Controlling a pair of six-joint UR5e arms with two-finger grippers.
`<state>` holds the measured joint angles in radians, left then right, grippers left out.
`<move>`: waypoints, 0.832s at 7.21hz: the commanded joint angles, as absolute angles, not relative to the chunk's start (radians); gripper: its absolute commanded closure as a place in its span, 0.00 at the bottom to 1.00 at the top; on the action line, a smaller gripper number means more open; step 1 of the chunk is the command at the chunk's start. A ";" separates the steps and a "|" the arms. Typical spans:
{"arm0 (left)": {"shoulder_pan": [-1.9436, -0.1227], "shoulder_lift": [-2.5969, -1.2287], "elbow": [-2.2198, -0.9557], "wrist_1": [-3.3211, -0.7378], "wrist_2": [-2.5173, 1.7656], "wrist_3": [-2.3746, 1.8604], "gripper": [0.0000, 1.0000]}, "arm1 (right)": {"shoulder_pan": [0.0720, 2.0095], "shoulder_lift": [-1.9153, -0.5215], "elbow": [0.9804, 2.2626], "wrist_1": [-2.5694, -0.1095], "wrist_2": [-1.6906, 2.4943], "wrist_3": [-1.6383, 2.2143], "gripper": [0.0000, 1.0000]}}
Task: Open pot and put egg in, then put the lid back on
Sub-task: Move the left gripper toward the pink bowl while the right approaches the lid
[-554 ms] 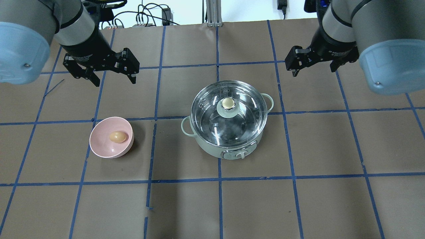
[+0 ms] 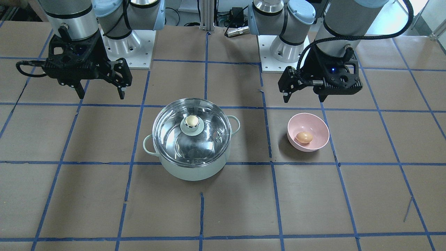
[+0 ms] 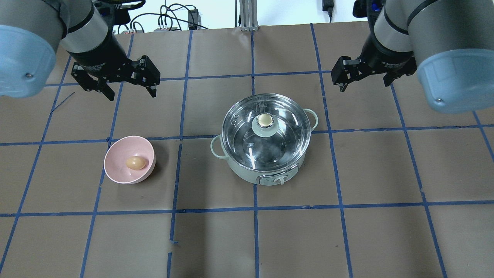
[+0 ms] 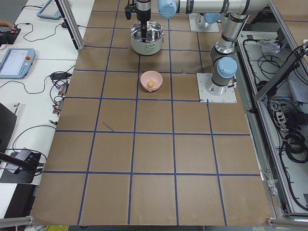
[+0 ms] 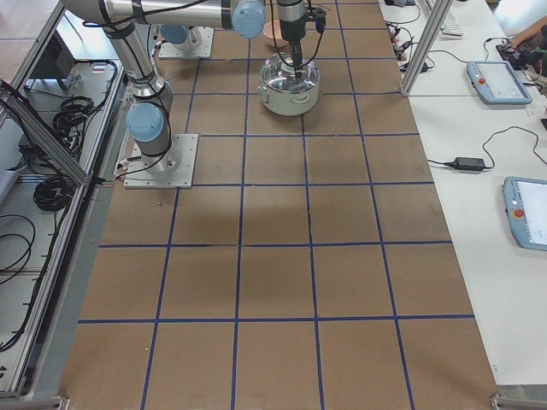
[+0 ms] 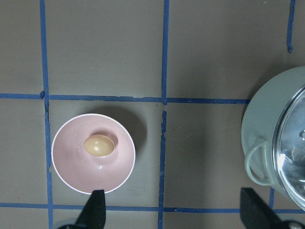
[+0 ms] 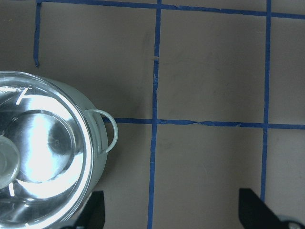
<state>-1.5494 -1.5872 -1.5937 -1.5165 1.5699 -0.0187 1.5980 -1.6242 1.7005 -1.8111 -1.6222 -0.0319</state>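
Observation:
The mint-green pot (image 3: 266,172) stands at the table's middle with the glass lid (image 3: 243,129) on it and the gold-topped knob (image 3: 264,120) at its centre. The brown egg (image 3: 136,163) lies in a pink bowl (image 3: 115,148) left of the pot. My left gripper (image 3: 132,94) is open and empty, high above the table beyond the bowl. My right gripper (image 3: 364,84) is open and empty, beyond and right of the pot. In the front view the pot (image 2: 191,172), egg (image 2: 304,137), left gripper (image 2: 303,100) and right gripper (image 2: 101,96) show. The left wrist view shows the egg (image 6: 99,145).
The brown table has a blue tape grid (image 3: 254,208). The pot has a control handle (image 3: 279,180) on its near side and loop handles (image 3: 217,148) at the sides. The arm bases (image 2: 125,45) stand at the robot's edge. Cables lie at the far edge (image 3: 173,19).
Both grippers have stayed in place in the overhead view. The egg has rolled a little inside the bowl. The pot and lid have not moved.

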 commanded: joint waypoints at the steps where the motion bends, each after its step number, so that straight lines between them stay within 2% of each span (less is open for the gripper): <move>1: -1.447 -1.594 -1.664 -1.493 1.556 0.018 0.00 | 1.601 -1.609 1.689 -1.827 -1.624 -0.043 0.00; 3: -1.382 -1.629 -1.828 -1.276 1.537 0.120 0.00 | 1.687 -1.565 1.695 -1.842 -1.617 0.152 0.00; 5: -1.376 -1.640 -2.007 -1.035 1.542 0.189 0.01 | 1.884 -1.452 1.690 -2.006 -1.620 0.377 0.00; 6: -1.374 -1.658 -2.049 -0.993 1.545 0.201 0.01 | 1.929 -1.436 1.689 -2.023 -1.621 0.452 0.00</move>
<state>-1.3782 -1.6399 -1.9712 -1.0895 1.5414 0.1767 1.8464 -1.4751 1.6917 -1.9760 -1.6192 0.3267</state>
